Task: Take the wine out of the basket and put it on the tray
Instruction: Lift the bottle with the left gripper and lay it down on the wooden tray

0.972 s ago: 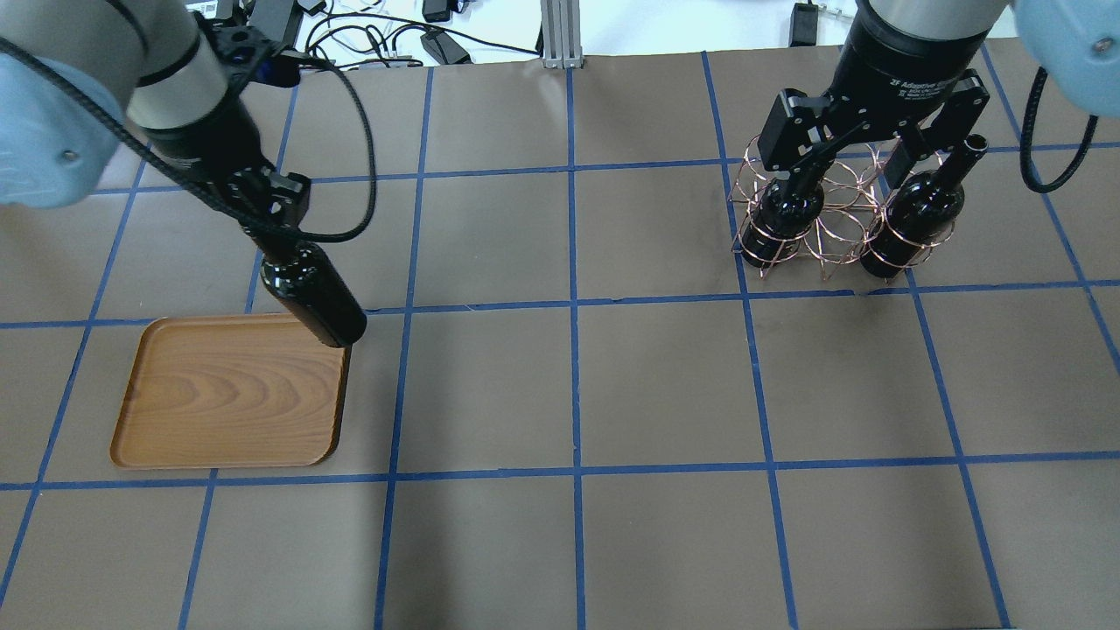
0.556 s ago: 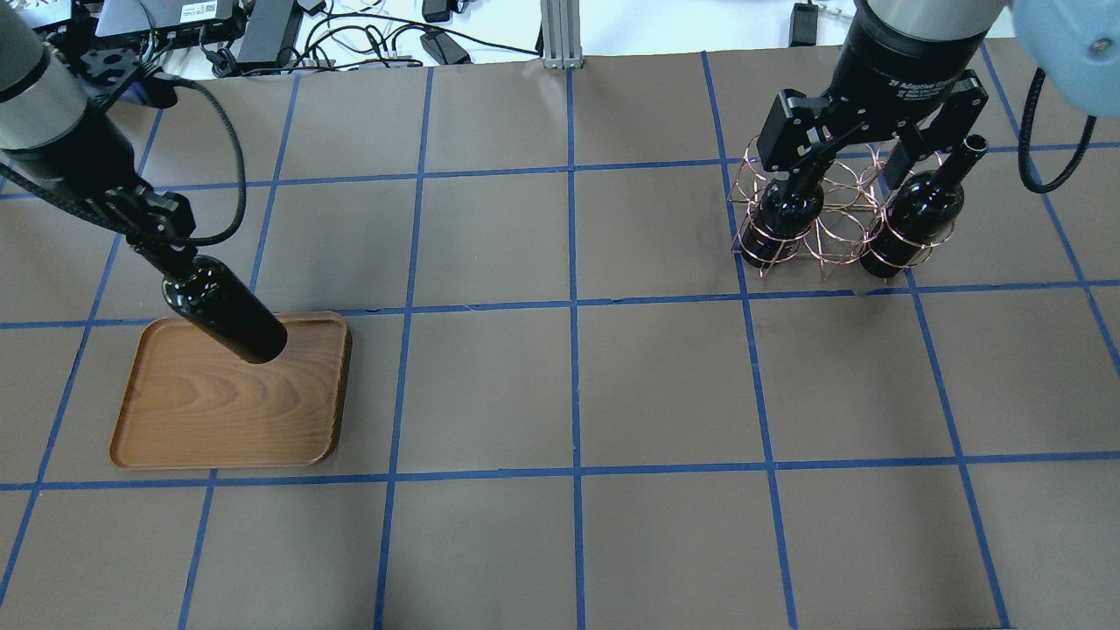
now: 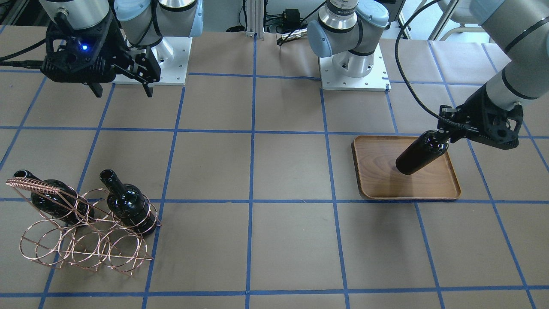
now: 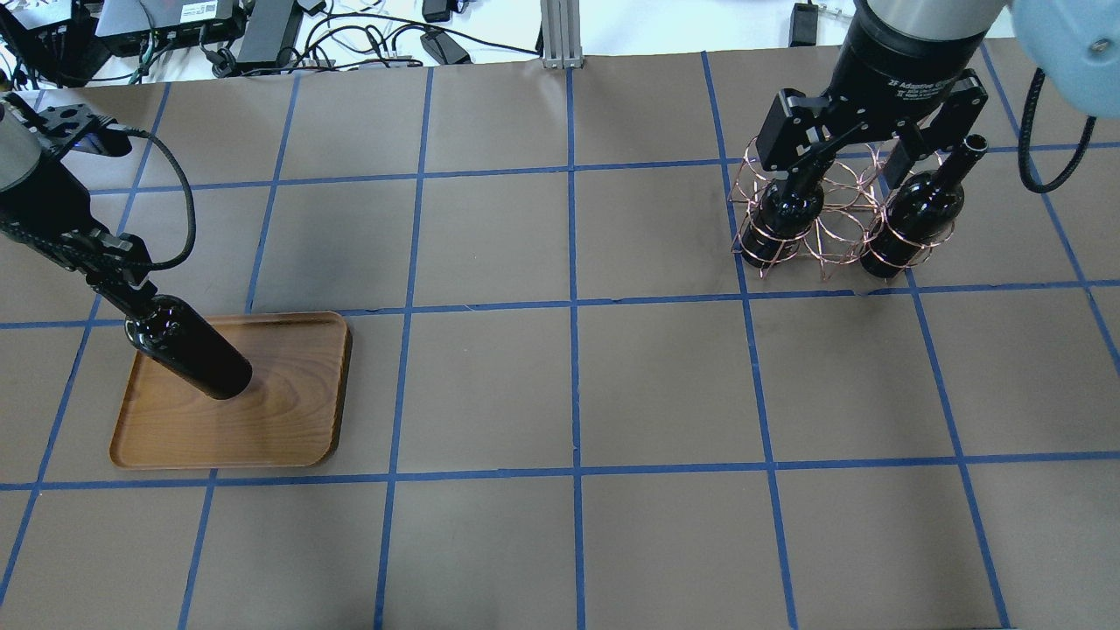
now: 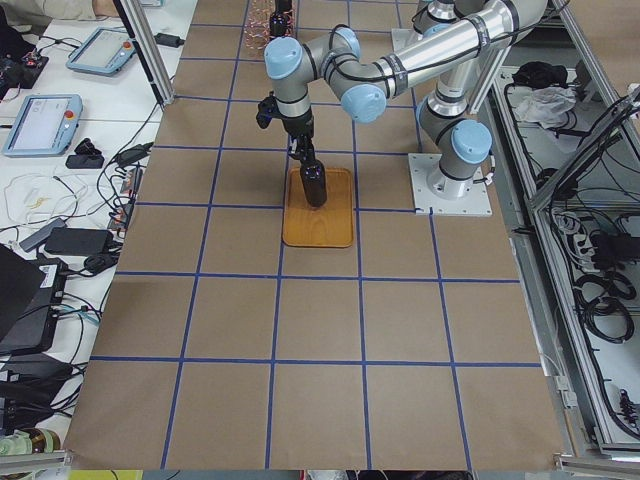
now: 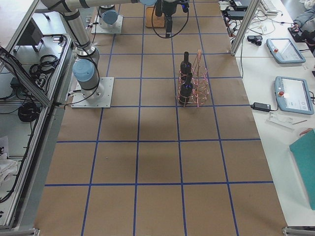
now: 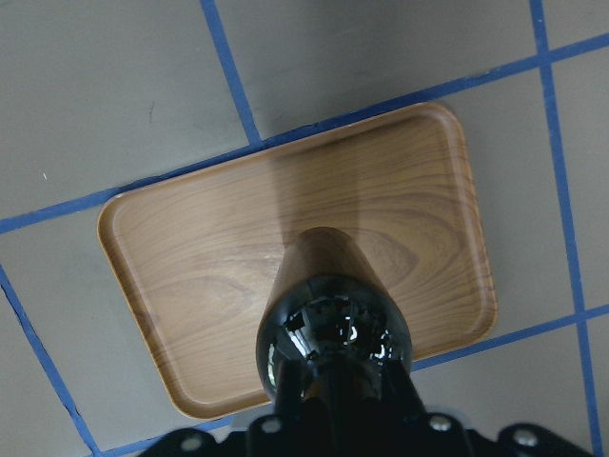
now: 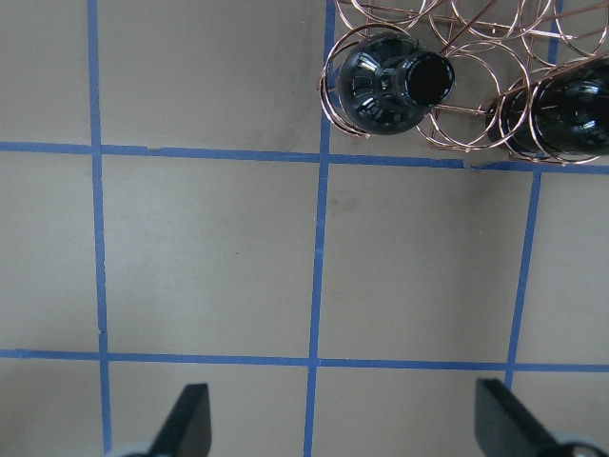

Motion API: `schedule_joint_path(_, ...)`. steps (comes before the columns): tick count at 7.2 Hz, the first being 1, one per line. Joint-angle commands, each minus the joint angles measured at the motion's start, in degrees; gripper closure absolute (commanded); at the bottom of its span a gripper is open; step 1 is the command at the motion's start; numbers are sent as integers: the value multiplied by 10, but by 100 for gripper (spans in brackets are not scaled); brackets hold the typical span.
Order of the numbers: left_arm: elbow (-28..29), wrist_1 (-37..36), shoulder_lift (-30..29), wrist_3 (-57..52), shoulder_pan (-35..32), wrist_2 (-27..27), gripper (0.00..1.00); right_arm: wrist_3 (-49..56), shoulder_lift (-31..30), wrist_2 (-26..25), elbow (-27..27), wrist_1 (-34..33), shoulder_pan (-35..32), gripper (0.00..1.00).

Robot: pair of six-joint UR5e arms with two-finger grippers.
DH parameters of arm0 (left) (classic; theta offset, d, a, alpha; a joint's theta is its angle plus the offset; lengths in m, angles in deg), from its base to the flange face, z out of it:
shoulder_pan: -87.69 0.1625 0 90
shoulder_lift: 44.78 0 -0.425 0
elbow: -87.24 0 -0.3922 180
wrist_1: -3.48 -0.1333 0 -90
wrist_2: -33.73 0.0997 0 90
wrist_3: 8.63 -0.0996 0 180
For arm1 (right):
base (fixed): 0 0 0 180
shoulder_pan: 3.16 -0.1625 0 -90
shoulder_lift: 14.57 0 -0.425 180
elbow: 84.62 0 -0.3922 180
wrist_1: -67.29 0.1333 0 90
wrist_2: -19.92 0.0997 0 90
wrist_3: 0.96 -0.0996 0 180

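The left arm (image 5: 440, 45) reaches down over the tray (image 4: 289, 420). Its left fingers (image 4: 124, 280) are clamped on the neck of the wine (image 4: 192, 357), glossy black and unlabelled, base low over the tray's middle; contact cannot be told. Farther off, the right fingers (image 8: 193, 419) hang spread wide and empty beside the basket (image 3: 81, 246) on the desk (image 4: 569, 394), with two bottles (image 3: 126, 204) inside.

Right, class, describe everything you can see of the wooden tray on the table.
The tray is a flat brown wooden rectangle with rounded corners, clear grain and a low raised rim. It lies level on the paper-covered table, on the robot's left side, its far edge close beside a blue tape line. The left tool holds a black wine bottle by the neck over it. Whether the bottle's base touches the wood cannot be told.
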Motion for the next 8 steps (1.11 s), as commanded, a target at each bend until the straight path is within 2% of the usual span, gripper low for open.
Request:
schedule_joint_path(1, -5, -1, -8, 0, 1, 4, 100, -1, 0, 0, 0, 1, 0, 3)
schedule_joint_path(3, -4, -2, -13, 0, 0, 4, 100, -1, 0, 0, -2, 1, 0, 3)
schedule_joint_path(4, -4, -2, -13, 5, 0, 5, 71, -1, 0, 0, -3, 1, 0, 3)
schedule_joint_path(5, -3, -3, -11, 21, 0, 4, 1, -1, 0, 0, -3, 0, 0, 3)
schedule_joint_path(8, 4, 6, 2, 83, -9, 6, 0, -1, 0, 0, -3, 1, 0, 2)
